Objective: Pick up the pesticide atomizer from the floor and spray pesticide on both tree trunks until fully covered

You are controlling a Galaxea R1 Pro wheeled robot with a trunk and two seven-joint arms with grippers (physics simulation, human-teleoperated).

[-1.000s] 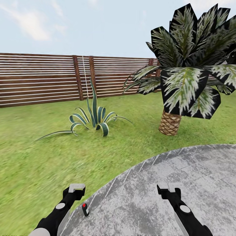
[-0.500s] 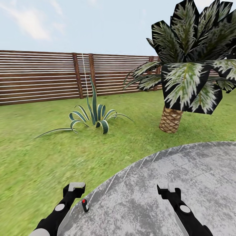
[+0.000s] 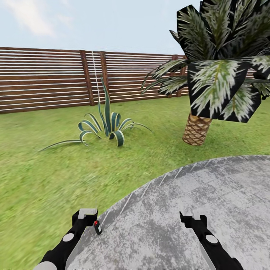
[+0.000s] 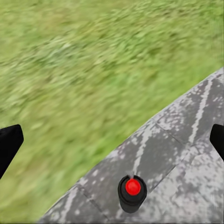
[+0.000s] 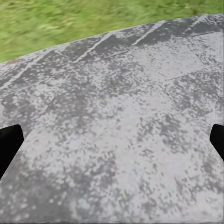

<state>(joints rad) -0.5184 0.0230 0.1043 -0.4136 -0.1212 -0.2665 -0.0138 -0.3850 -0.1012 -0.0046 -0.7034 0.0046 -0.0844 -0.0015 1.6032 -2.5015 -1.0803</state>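
The pesticide atomizer (image 3: 97, 227) is a stubby black sprayer with a red top, standing upright on the grey stone paving near the paving's edge. In the left wrist view the atomizer (image 4: 132, 193) sits below and between the spread fingers. My left gripper (image 3: 87, 215) is open and empty, hovering just left of the sprayer. The right gripper (image 3: 192, 216) is open too, held over bare paving (image 5: 116, 116). The garden's lawn (image 3: 56, 168) and slatted fence (image 3: 45, 84) lie ahead. A palm tree and its trunk are in view.
A short palm (image 3: 196, 129) with a woven trunk stands ahead on the right at the paving's rim. A striped agave-like plant (image 3: 107, 129) grows in the grass ahead, left of the palm. The round stone paving (image 3: 195, 187) spreads to the right.
The whole view has shifted as the robot moved. The atomizer, which stood lower in the picture, is now right beside the left gripper's tip. Both grippers stay open.
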